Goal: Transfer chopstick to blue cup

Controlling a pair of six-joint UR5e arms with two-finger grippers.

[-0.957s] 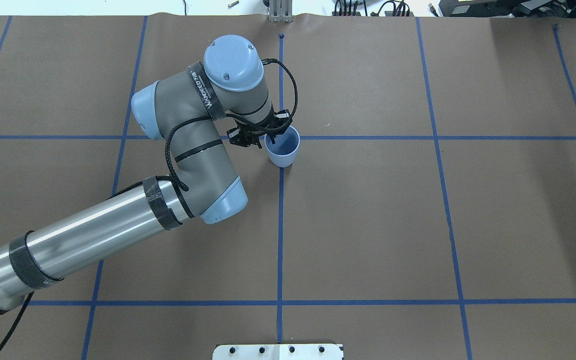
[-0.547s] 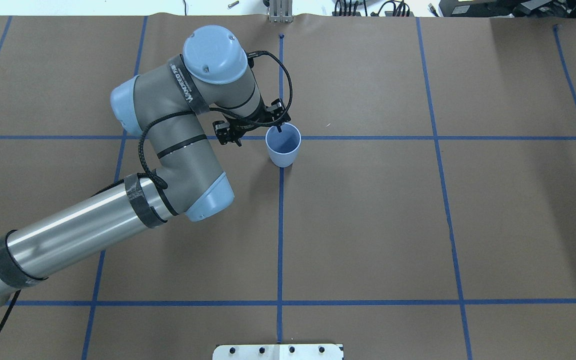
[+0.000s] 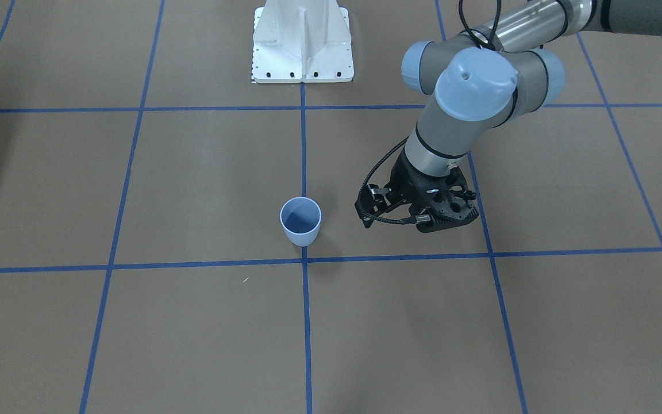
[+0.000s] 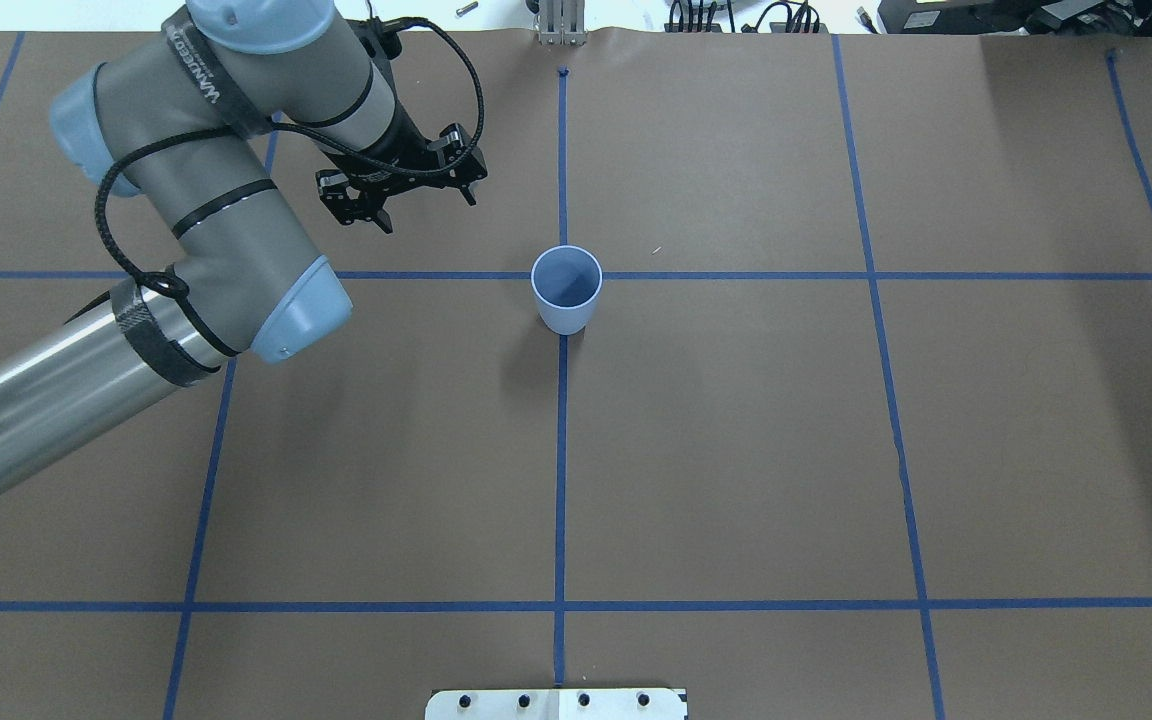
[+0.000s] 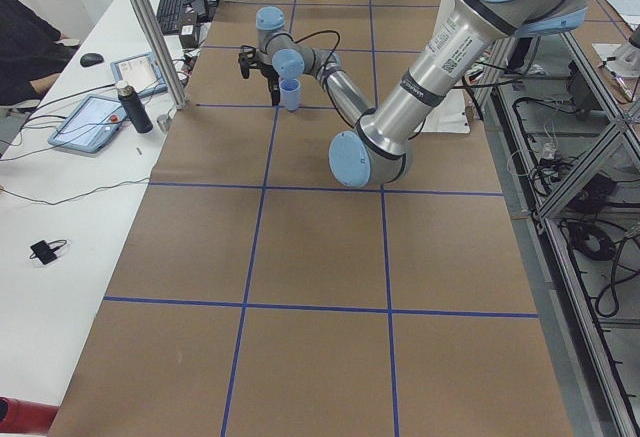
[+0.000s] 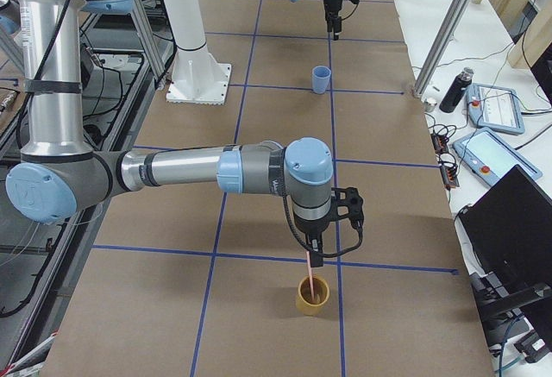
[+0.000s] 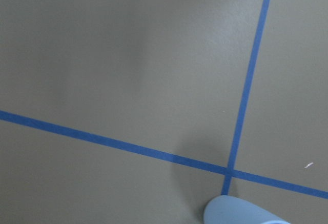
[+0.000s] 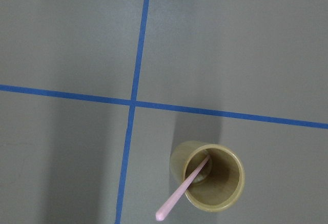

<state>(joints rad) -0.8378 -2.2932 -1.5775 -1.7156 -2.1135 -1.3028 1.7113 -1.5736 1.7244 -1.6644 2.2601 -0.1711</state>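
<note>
The pink chopstick [image 8: 182, 193] leans in the tan cup [image 8: 240, 183], well apart from the blue cup [image 4: 566, 290], toward the robot's right end of the table. Only the right side view shows the right gripper [image 6: 316, 254] above it. The stick seems to reach its fingers, but they do not grip it. The left gripper [image 4: 404, 192] hangs near the blue cup, spread wide and holding nothing.

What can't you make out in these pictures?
Right hand: only in the exterior right view, and small there; its wrist view shows no fingers.
Left hand: fingers hidden under its own body in the front-facing view.
Blue cup: cut off by the left wrist view's bottom edge.
</note>
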